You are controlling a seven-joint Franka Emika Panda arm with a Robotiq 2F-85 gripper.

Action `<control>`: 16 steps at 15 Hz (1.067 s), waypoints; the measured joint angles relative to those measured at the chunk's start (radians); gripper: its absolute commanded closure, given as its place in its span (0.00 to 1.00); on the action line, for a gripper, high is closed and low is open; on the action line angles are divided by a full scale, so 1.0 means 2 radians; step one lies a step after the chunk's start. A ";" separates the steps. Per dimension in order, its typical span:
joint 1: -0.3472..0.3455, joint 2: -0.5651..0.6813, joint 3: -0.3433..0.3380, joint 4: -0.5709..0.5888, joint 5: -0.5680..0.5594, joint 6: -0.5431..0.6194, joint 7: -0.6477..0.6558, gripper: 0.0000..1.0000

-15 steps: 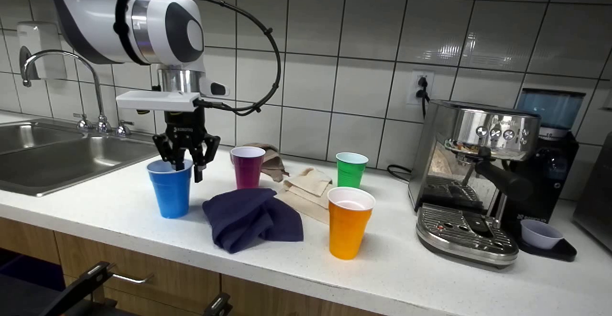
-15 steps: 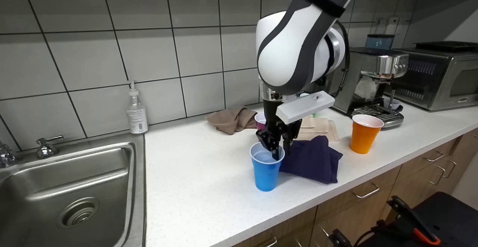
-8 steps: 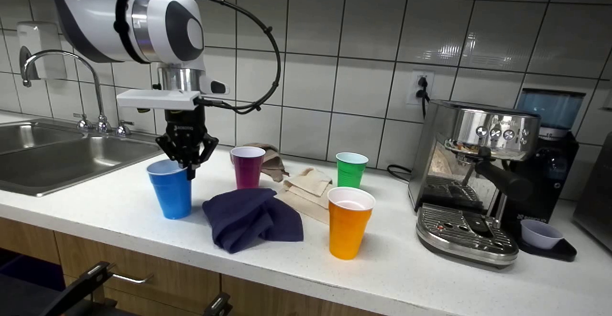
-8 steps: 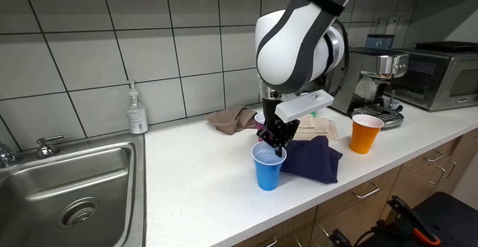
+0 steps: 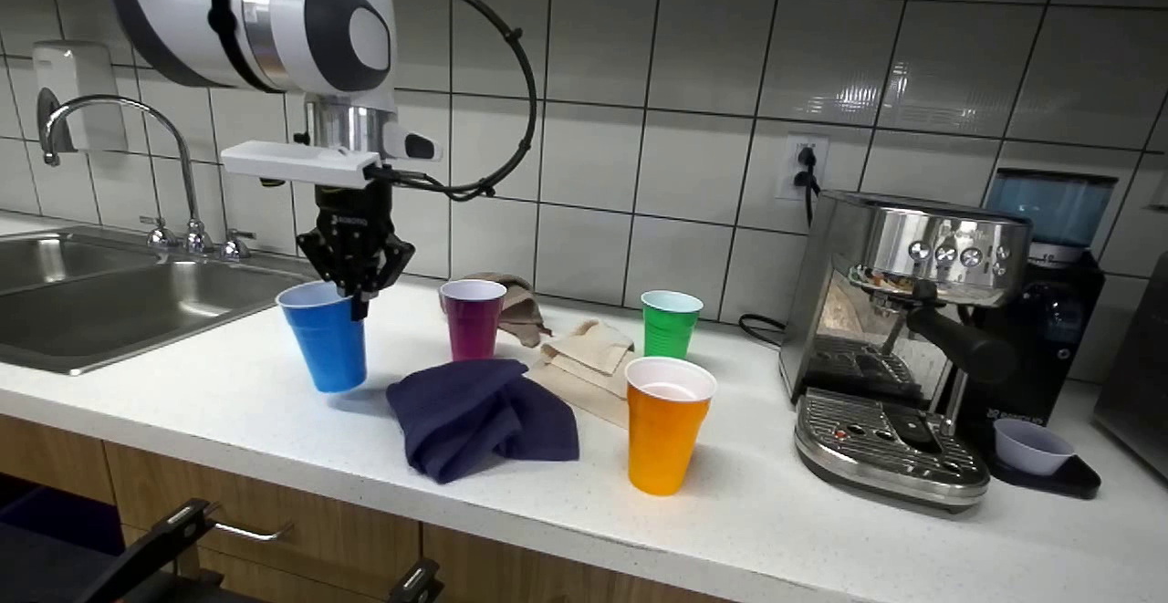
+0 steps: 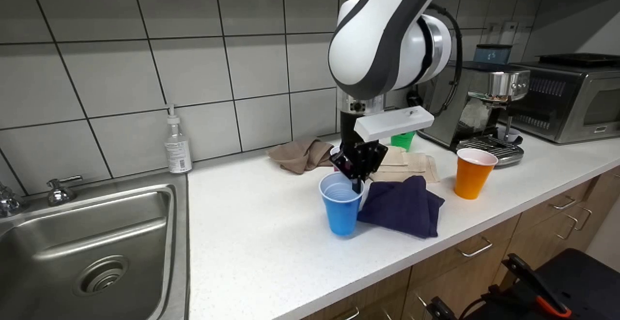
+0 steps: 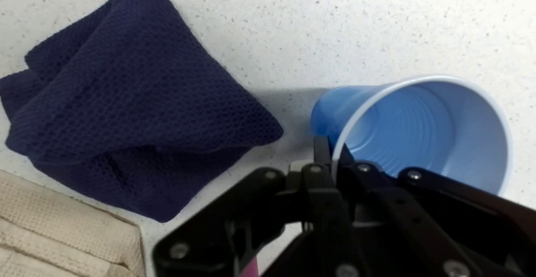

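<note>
My gripper (image 5: pixel 359 304) is shut on the near-side rim of a blue cup (image 5: pixel 324 338), one finger inside and one outside, as the wrist view shows between the fingertips (image 7: pixel 321 145). The cup (image 6: pixel 340 213) hangs slightly tilted just above the counter, with a faint shadow beneath it. Beside it lies a crumpled navy cloth (image 7: pixel 138 84), apart from the cup. Behind the cloth stands a purple cup (image 5: pixel 474 325), mostly hidden by the gripper in an exterior view. The cup's inside (image 7: pixel 402 122) looks empty.
An orange cup (image 5: pixel 666 439) and a green cup (image 5: pixel 671 329) stand farther along, near beige cloths (image 5: pixel 584 361) and a brown cloth (image 6: pixel 300 155). A steel sink (image 6: pixel 97 242) lies at one end, a soap bottle (image 6: pixel 178 145) by it. A coffee machine (image 5: pixel 903 311) stands opposite.
The fingers have come together on the blue cup's rim. The arm has then risen, and the cup has lifted off the counter with it. The cloths and other cups have stayed put.
</note>
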 measured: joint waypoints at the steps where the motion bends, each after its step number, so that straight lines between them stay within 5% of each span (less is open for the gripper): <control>1: 0.000 -0.010 0.000 0.000 0.013 -0.007 -0.007 0.99; 16: -0.020 -0.100 -0.043 0.046 0.045 -0.055 -0.032 0.99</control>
